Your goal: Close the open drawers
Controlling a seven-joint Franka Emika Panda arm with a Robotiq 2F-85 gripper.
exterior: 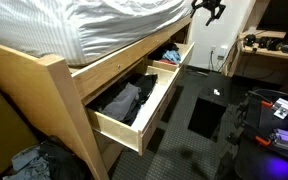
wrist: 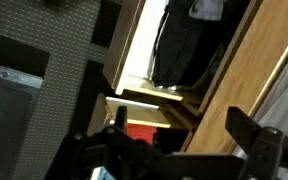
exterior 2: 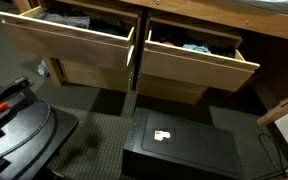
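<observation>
Near drawer (exterior: 119, 128) and far drawer (exterior: 184, 55) both pulled out, dark clothes (exterior: 124, 100) inside. Gripper (exterior: 212, 10) up high, fingers spread wide (holding nothing).

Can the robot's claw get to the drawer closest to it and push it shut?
Probably yes. The gripper hangs open in the air just past the far drawer, and nothing seen stands between them. The black box lies well below, out of the way.
</observation>
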